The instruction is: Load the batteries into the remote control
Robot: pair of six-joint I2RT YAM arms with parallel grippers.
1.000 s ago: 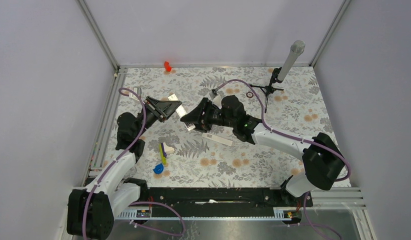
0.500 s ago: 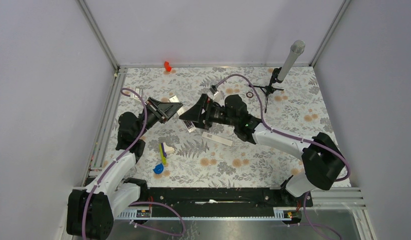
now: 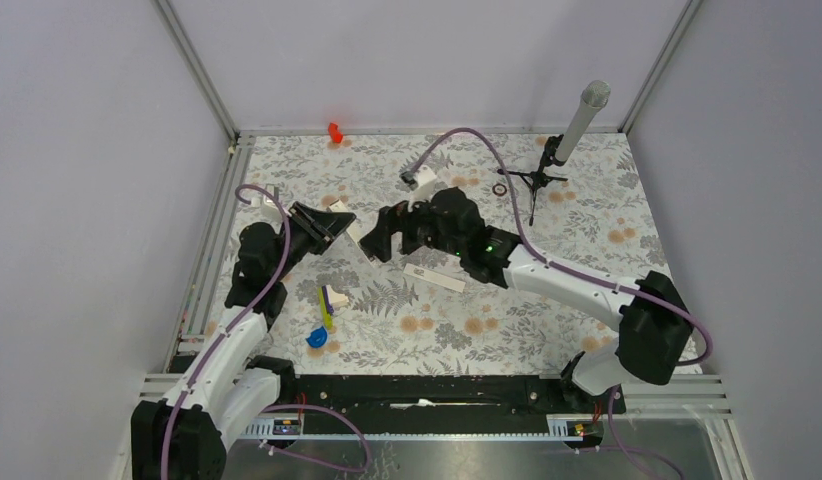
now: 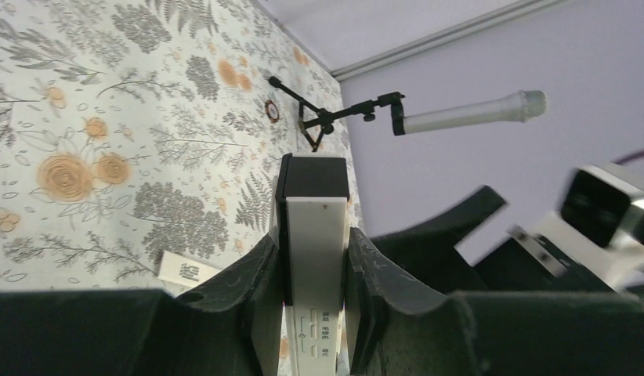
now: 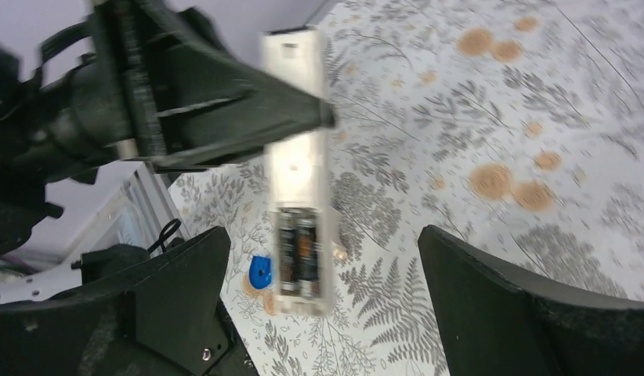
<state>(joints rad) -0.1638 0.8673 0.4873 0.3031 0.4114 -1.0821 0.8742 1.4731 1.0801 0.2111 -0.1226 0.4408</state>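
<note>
Surface: floral-patterned table enclosed by plain grey walls. A microphone on a stand is at the far right, with a small black ring near its base.
Left gripper: clamped on the remote control and holding it off the table, left of centre. The left wrist view shows both fingers pressed against the long sides of the white body.
Right gripper: jaws spread wide and holding nothing. It faces the remote's free end without touching it.
Batteries: two dark cells lie side by side in the uncovered compartment at the end of the remote facing the right gripper. Blur hides whether they sit fully on the contacts.
White strip: lies flat on the table, just near of the right gripper. It is probably the compartment cover, though this is unconfirmed.
Step in hand: judged to be the end of insertion, with both cells in the bay.
Next move: calls for a light press to seat the cells. The right gripper should then pick up the strip and line it up over the bay while the left holds the remote steady.
</note>
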